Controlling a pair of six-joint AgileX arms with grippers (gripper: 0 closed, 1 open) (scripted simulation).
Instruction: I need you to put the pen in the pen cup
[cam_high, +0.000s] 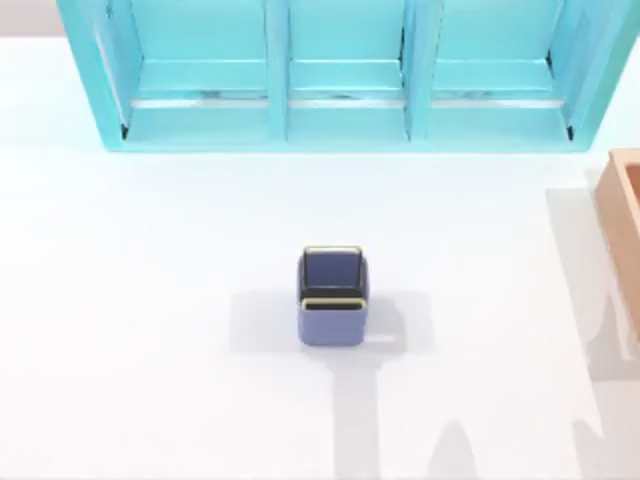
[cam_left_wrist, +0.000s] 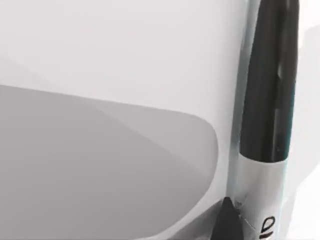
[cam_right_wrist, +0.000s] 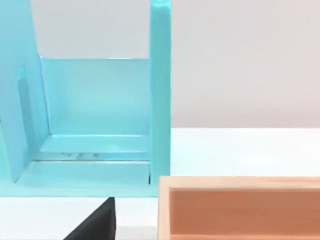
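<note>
One pen is right by the left gripper. Its long axis runs straight away from that gripper: the pale, silvery section with black lettering is the near end, right beside the gripper's dark tip, and the glossy black section points off to the far end. I cannot tell whether this gripper is released or clenched, or whether it is grasping the pen. The pen cup stands upright mid-table, its mouth facing up and its inside dark. The right gripper faces the turquoise shelf unit, with a wooden box close in front of it; its state cannot be told.
</note>
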